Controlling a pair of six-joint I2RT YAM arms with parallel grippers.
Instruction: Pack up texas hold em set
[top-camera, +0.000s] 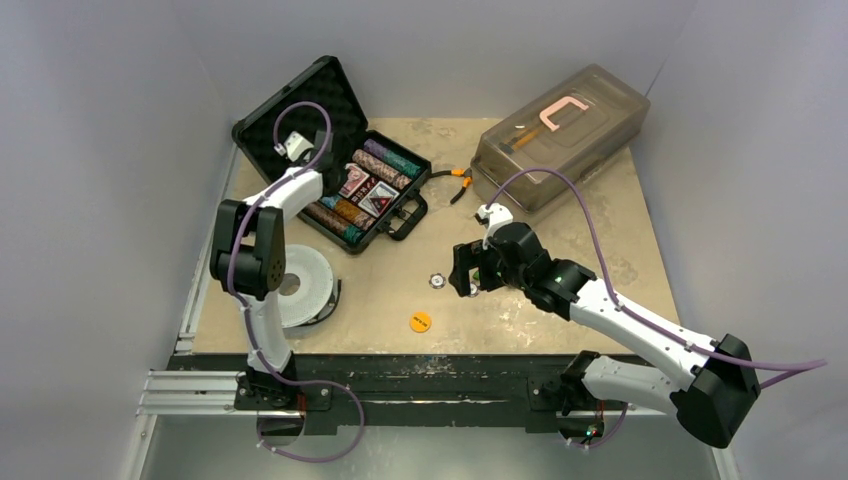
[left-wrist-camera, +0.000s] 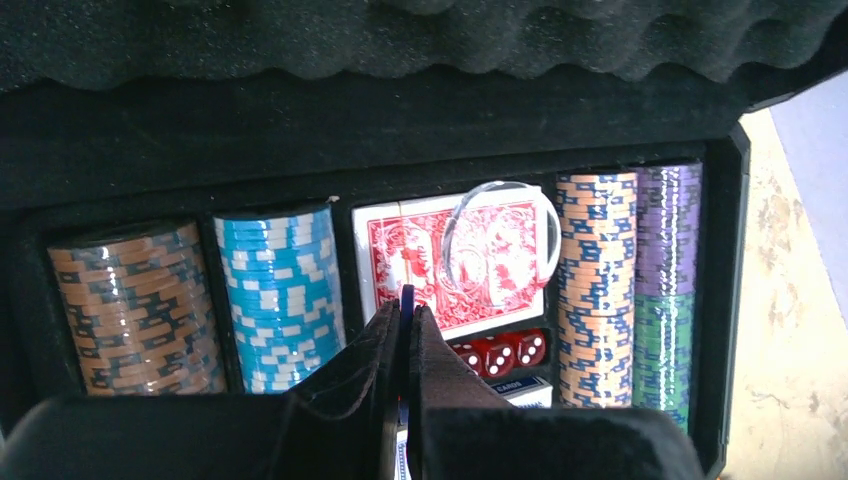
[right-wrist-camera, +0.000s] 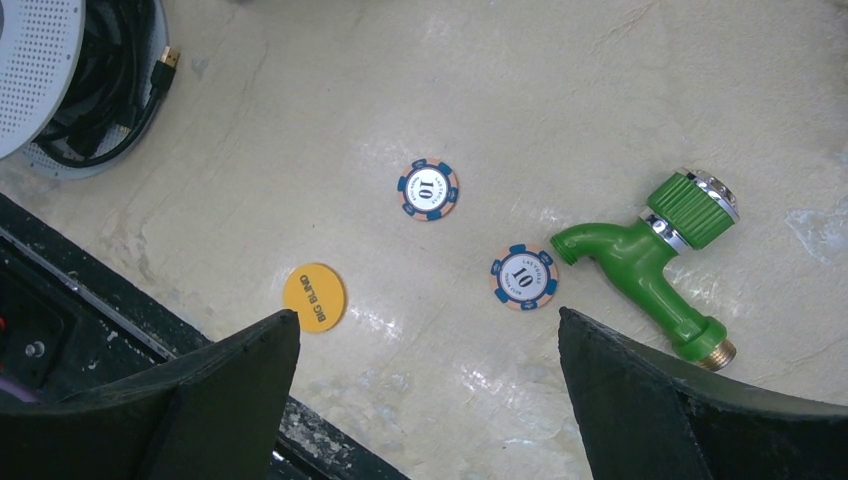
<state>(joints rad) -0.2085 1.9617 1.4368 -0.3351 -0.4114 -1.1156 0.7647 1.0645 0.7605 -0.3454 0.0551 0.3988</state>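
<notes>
The black case lies open at the back left, its foam lid up. In the left wrist view its tray holds rows of chips, a red deck with a clear round button on it, red dice and a blue deck. My left gripper hangs over the tray, shut on the edge of a thin blue disc. My right gripper is open and empty above the table. Below it lie two "10" chips and a yellow Big Blind button.
A green toy faucet lies right of the chips. A white cable reel sits at the front left. A large translucent grey box stands at the back right, with orange-handled pliers beside it. The table's front edge is close.
</notes>
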